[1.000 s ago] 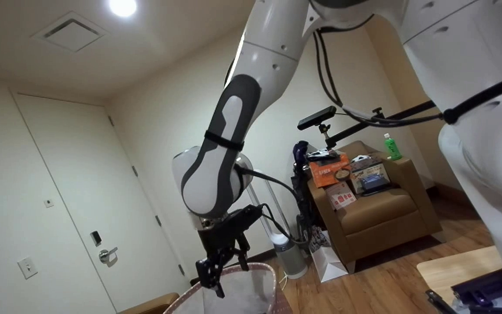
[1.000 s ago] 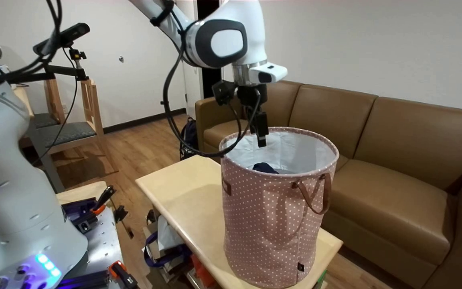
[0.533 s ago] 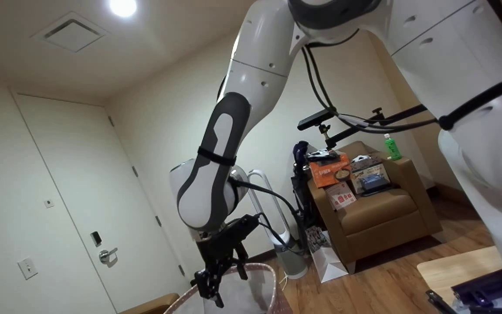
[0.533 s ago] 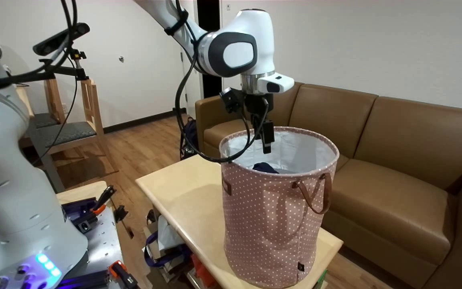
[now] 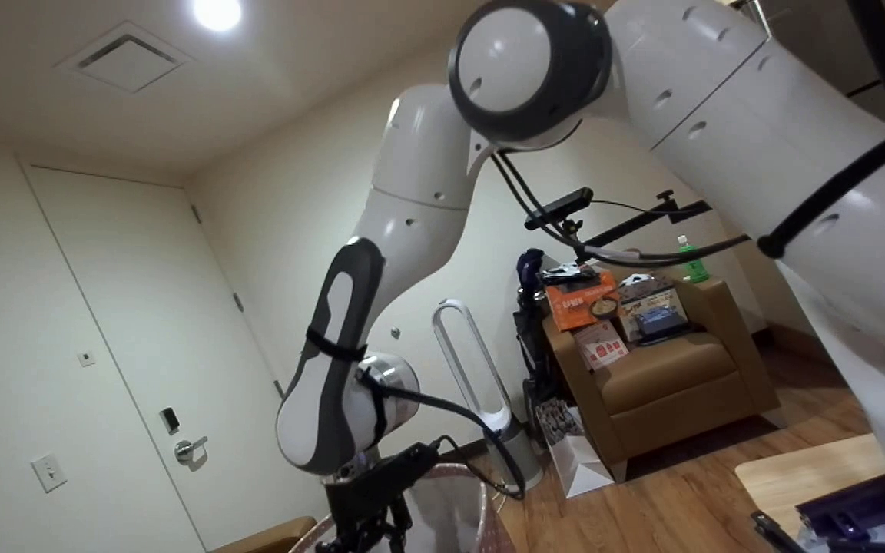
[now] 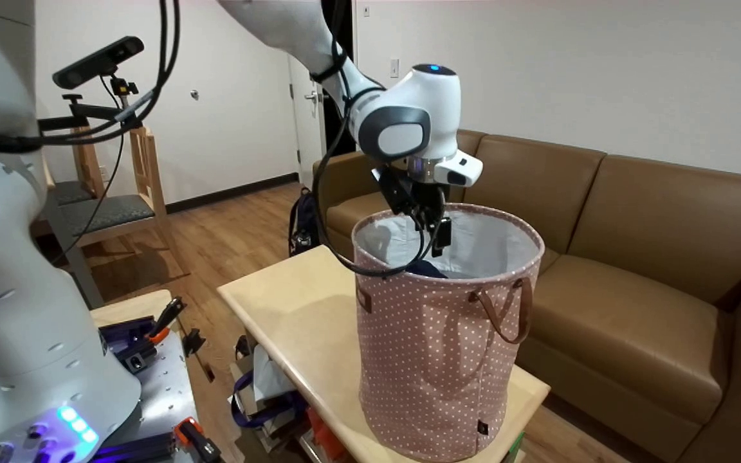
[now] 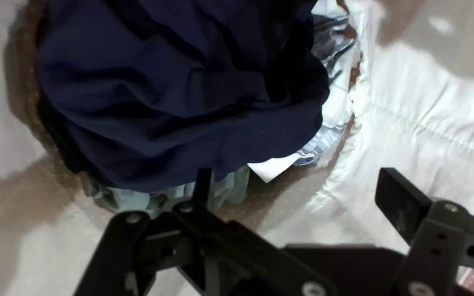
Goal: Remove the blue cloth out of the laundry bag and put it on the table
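Our navy blue cloth [image 7: 179,119] is sitting inside the laundry bag [image 6: 435,360], a soft-looking matte bundle with deep, rumpled folds. Also in the bag, poking out beneath the cloth, we spot some crinkled grey-green fabric [image 7: 235,189], plus a grey-and-white patterned piece [image 7: 331,41] near the lining [image 7: 447,127], which is pale and a bit wrinkly. Outside, the bag's a tall pink cylinder with white polka dots and a looped brown handle [image 6: 525,308], standing on a light wood table [image 6: 293,302]. Our gripper [image 7: 296,181] is at the bag's mouth, jaws spread wide, nothing in their hold.
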Robot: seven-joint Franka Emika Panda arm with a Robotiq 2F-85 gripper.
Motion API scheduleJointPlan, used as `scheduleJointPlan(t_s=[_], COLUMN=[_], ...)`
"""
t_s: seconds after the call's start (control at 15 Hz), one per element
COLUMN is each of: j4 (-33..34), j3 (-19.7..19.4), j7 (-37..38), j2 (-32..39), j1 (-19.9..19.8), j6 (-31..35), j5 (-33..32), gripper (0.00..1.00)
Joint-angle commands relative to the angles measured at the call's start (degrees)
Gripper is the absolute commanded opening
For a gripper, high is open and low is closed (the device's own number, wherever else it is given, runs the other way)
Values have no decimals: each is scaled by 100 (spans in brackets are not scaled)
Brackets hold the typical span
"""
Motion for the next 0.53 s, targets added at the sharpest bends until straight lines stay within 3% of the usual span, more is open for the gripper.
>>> scheduleJointPlan(t_s=[0.0,0.47], j4=[1089,3087], j3=[169,-175], j7=[-272,445], j2=[1295,3443], j1=[-72,295], j6=[-18,-1095], j5=[34,-707], gripper=[100,100])
